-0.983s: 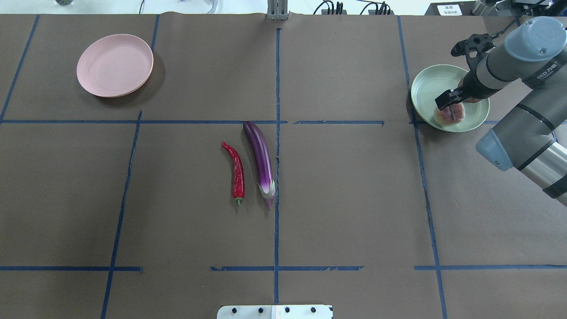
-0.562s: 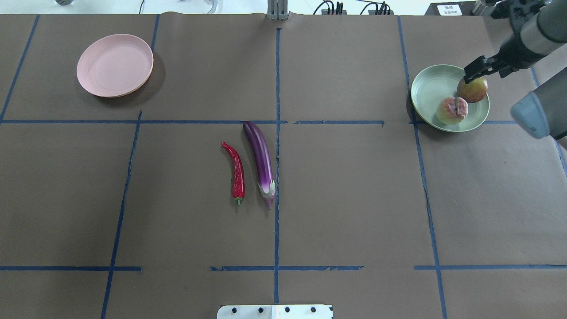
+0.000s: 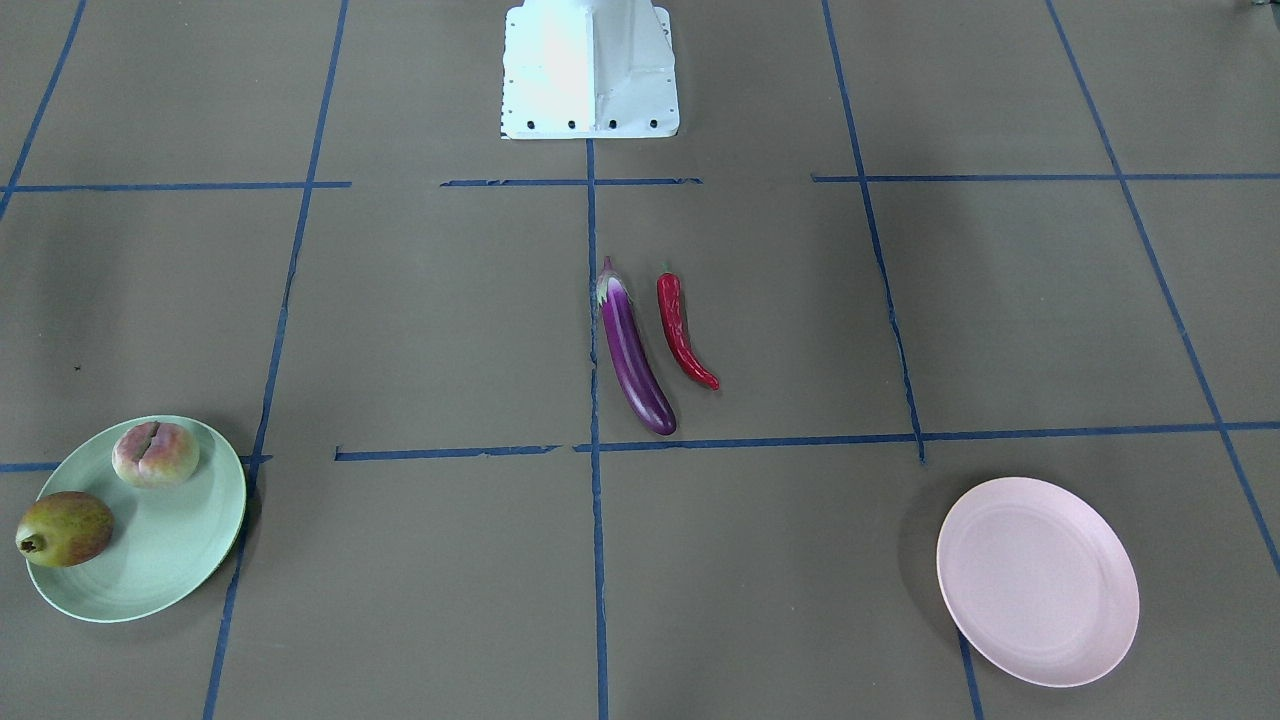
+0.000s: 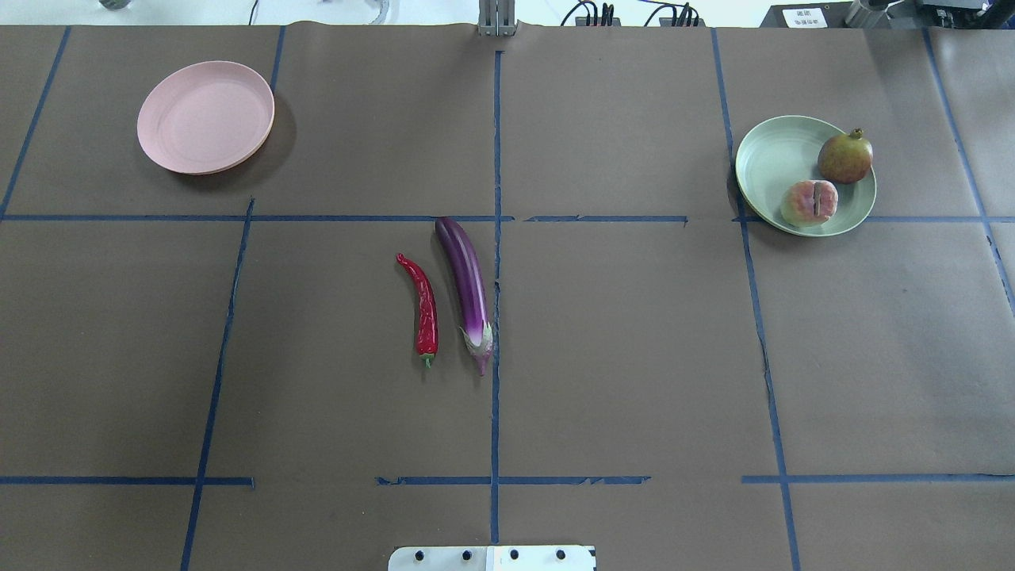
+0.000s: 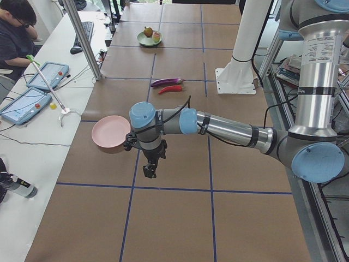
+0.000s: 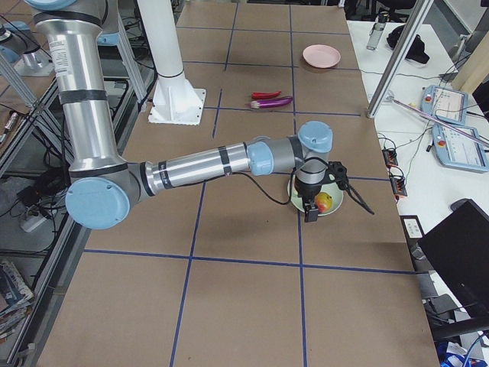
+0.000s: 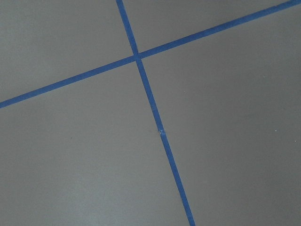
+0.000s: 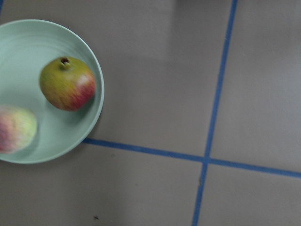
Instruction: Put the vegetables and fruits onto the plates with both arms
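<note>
Mint-green plate (image 4: 765, 166), upper right in the overhead view, carries 2 fruits: peach (image 4: 809, 203) and pomegranate (image 4: 845, 159). The right end effector (image 6: 310, 212) has left that view, so the fruit half looks done. Whether it or the left end effector (image 5: 148, 172) is spread, I cannot tell. Eggplant (image 4: 468, 289) and chili (image 4: 424, 305) remain on the surface at centre, pink plate (image 4: 206, 117) upper left.

Silver arms (image 5: 229, 127), light blue caps (image 5: 143, 114) (white base (image 3: 590, 70))

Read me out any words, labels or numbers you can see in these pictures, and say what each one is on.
white label beyond the table's far edge, overhead view: print too small to read.
sticker on the left arm, upright tube, left side view: too blurred to read.
Nothing else shows readable text.
</note>
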{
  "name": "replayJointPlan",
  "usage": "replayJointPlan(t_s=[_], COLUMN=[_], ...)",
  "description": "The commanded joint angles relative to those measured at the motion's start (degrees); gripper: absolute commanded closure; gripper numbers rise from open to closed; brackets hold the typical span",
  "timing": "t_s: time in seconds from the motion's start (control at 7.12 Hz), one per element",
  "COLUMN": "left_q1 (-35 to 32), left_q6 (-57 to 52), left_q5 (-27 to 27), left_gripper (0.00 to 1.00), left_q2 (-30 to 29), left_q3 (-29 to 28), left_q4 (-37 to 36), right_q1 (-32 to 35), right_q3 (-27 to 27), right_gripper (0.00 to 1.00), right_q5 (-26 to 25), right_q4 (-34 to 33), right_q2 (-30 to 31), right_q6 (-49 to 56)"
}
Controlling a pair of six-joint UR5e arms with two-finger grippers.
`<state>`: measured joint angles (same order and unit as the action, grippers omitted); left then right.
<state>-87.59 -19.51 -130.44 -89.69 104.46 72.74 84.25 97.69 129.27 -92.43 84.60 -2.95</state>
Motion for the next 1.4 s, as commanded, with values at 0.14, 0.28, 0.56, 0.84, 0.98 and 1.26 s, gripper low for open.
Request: replayJointPlan(t_s=[0.14, 0.28, 0.56, 0.84, 0.98, 1.26], left_q1=[0.1, 0.1, 6.2, 19.9, 27.6, 41.3], left_q6=[0.4, 0.6, 16.2, 37.1, 47.6, 66.1], left_q5=[-0.3, -0.3, -7.7, -7.7, -4.5, 6.3], left_gripper=[0.00, 0.00, 0.00, 0.00, 0.00, 0.00], left_q2=[-5.0, -5.8, -7.9, -12.7, -17.3, -25.6], left_q3=[0.8, 0.7, 1.5, 2.1, 1.9, 0.1], left_q4=[3.3, 7.4, 8.0, 15.4, 16.5, 16.1], right_q1=[4.2, 4.3, 4.0, 3.7, 3.6, 3.6], right_q3=[5.3, 7.5, 8.6, 8.7, 8.9, 8.9], right_gripper=[0.00, 0.00, 0.00, 0.00, 0.00, 0.00], right_q5=[4.4, 5.0, 5.1, 5.1, 5.1, 5.1], right_q4=[0.1, 0.1, 0.3, 0.4, 0.4, 0.3], right_q2=[16.0, 17.7, 17.0, 16.6, 16.6, 16.6], right_q6=[2.4, 1.1, -1.9, -1.8, -1.8, -1.8])
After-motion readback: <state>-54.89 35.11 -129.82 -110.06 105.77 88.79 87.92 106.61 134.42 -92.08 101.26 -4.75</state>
